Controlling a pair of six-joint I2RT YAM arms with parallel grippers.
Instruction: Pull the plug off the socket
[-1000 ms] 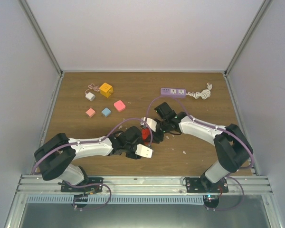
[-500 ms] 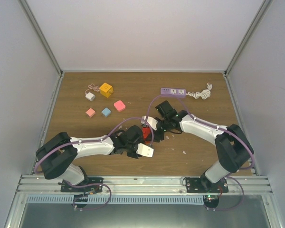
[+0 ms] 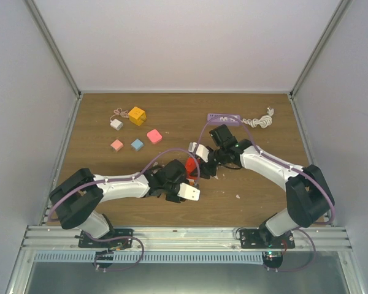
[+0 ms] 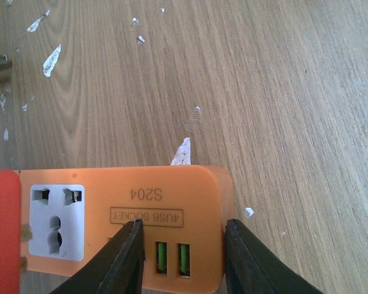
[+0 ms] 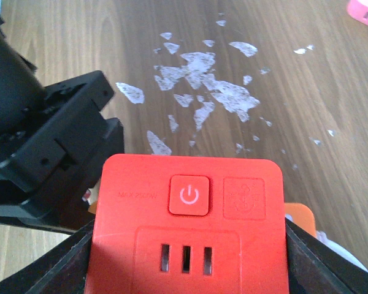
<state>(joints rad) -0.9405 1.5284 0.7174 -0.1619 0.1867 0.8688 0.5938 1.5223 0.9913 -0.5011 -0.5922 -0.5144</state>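
Left gripper [image 4: 183, 225] open at orange socket [image 4: 172, 196], right gripper [image 5: 187, 248] clamped on red plug [image 5: 187, 202]; step wants socket pinned, plug drawn straight out.

Orange socket strip [image 4: 172, 208]: near the middle of the table [image 3: 172, 116]. On its face you can read "S204" and "4USB SOCKET" upside down. One white outlet stands empty, with two green USB ports beside it.

Red plug [image 5: 187, 208]: square block with a power button and three slots on its face. It covers the strip's other end. You can't tell whether its pins are seated.
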